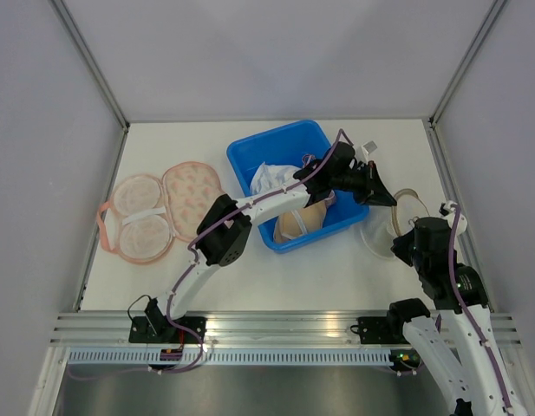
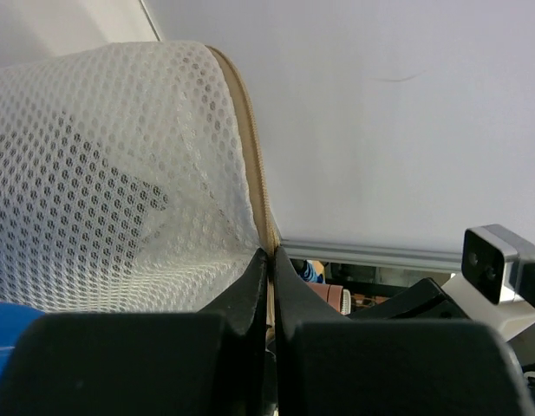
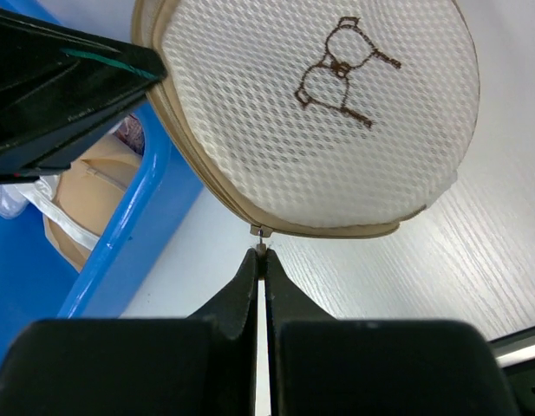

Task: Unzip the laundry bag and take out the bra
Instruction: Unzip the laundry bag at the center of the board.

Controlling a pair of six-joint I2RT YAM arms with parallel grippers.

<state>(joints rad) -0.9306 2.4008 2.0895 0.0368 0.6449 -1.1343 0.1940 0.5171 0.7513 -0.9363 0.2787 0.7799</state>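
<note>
The round white mesh laundry bag (image 1: 413, 208) with a tan zip rim is held up just right of the blue bin. My left gripper (image 1: 381, 192) is shut on the bag's tan zip edge (image 2: 260, 199), with mesh (image 2: 120, 173) filling the left half of the left wrist view. My right gripper (image 3: 262, 253) is shut on the small metal zipper pull (image 3: 261, 232) at the bag's lower rim; the bag (image 3: 319, 113) shows a brown stitched drawing. The zip looks closed along the visible rim. No bra shows through the mesh.
A blue bin (image 1: 250, 149) in the middle of the table holds white and beige fabric items (image 1: 297, 221). A pink two-lobed fabric piece (image 1: 154, 212) lies open at the left. Metal frame posts stand at the table's corners, and a rail runs along the near edge.
</note>
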